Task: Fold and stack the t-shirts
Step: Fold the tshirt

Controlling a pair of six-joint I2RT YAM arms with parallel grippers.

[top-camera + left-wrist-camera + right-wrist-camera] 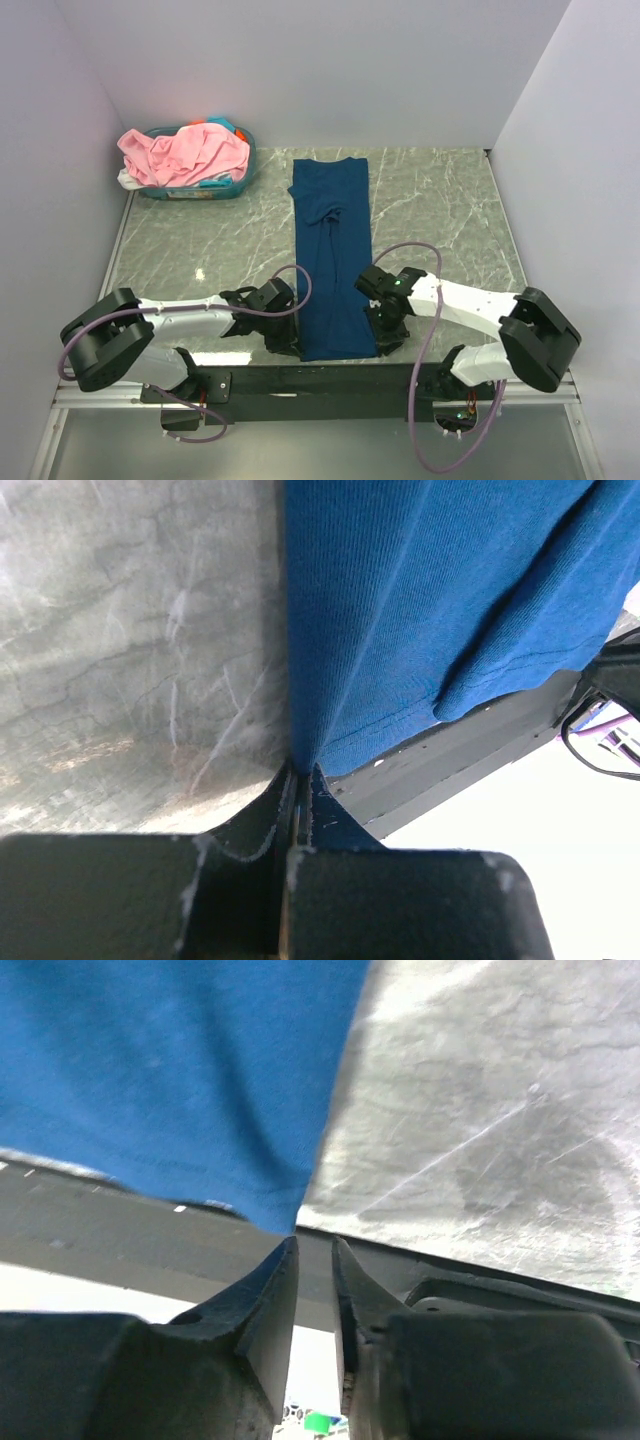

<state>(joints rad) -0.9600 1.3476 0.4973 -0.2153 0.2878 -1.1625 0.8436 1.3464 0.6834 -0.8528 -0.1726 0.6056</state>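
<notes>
A dark blue t-shirt lies folded lengthwise as a long strip on the marble table, hem toward the arms. My left gripper is at its near left corner, jaws closed on the hem corner in the left wrist view, where the blue cloth stretches away from the tips. My right gripper is at the near right corner. In the right wrist view its jaws stand a narrow gap apart with nothing between them. The shirt corner ends just at the left fingertip. A pink t-shirt and pale ones lie heaped in the basket.
A teal plastic basket stands at the far left corner of the table. A black rail runs along the near edge, just under the shirt's hem. White walls close the table on the left, back and right.
</notes>
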